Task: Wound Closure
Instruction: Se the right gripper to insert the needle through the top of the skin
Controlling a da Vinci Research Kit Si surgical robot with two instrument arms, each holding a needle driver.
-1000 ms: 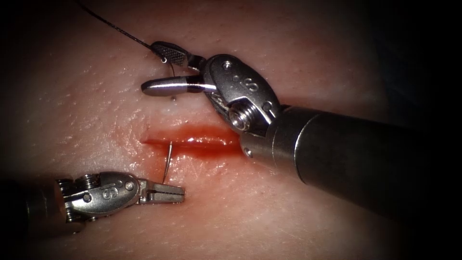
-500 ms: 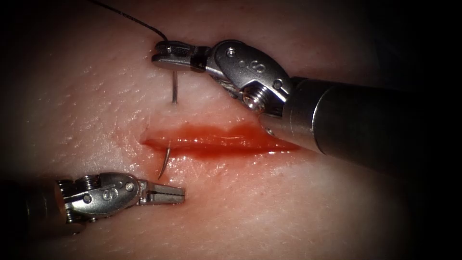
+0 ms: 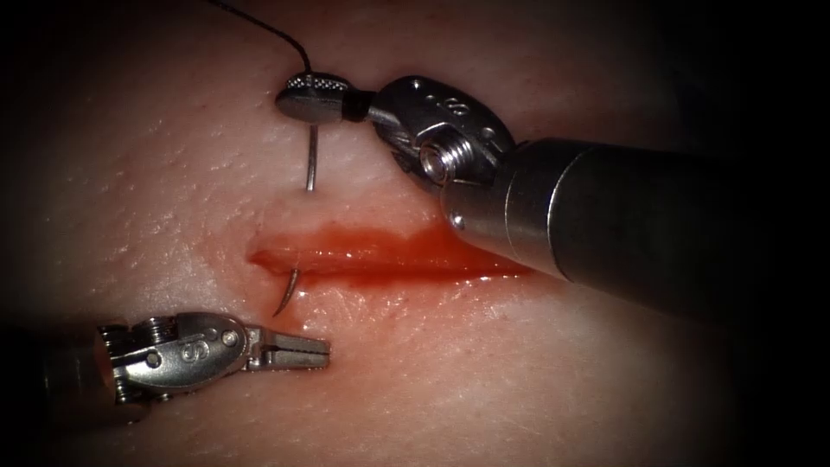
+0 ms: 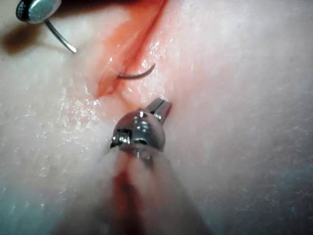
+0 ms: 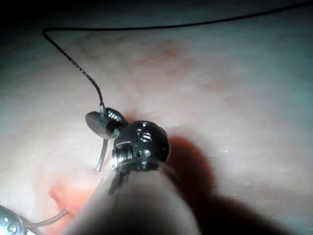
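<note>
Right tool (image 3: 313,97) is seen with its jaws clamped on the curved needle (image 3: 311,156) at its rear end, just below where the thread (image 3: 259,24) is attached. The grip at the swaged end is judged to leave the whole curve free to be rotated through the tissue (image 3: 156,190). From the jaws the needle's shaft is carried straight down toward the cut (image 3: 380,255) and is buried in the tissue above it; the entry is marked at the skin just above the cut's upper edge. The needle's tip (image 3: 285,298) is seen emerged at the lower edge of the cut, near its left end, curved down and slightly left. The needle's long axis is thus set across the cut, roughly at right angles to it, tip pointed toward the left tool. Compared with the earlier frames, the right tool's jaws have been closed on the needle and rolled, and less of the tip is shown below the cut.

Left tool (image 3: 298,350) is held with jaws closed on nothing, lying just below and beside the emerged tip, not touching it. Its position is judged as a waiting one, near the exit point.

Thread is trailed up and left from the needle's end, slack over the tissue. Red fluid (image 3: 432,259) is pooled along the cut.

In the left wrist view the needle tip (image 4: 139,74) is seen arched out of the cut ahead of the left tool's jaws (image 4: 159,106).
</note>
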